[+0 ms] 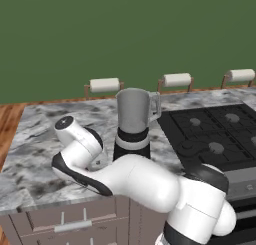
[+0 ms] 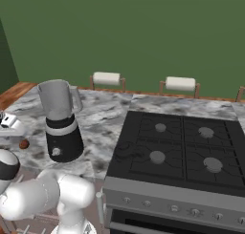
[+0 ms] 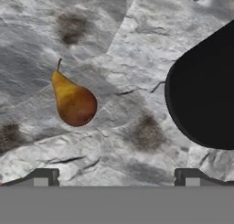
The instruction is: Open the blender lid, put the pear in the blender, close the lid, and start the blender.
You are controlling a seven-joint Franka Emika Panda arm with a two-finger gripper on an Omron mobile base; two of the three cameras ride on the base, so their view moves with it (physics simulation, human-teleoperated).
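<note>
Pear (image 3: 73,102) on counter (image 3: 137,45), outside blender (image 1: 133,124)

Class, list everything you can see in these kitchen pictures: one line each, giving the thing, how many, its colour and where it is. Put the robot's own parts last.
Blender: one, grey jar on a black base, on the counter left of the stove; jar top open.
Pear: one, brown-orange, lying on the counter beside the blender's base.
Counter: one, grey marble, with drawers below.
Stove: one, black, four burners, right of the counter.
Stools: three, with white rolled backrests, behind the counter's back edge.
Wall: green, behind the counter.
Arm: one, white with dark joints, bent low over the counter's front.
Gripper: one, dark fingertips spread wide, above the counter near the pear.
</note>
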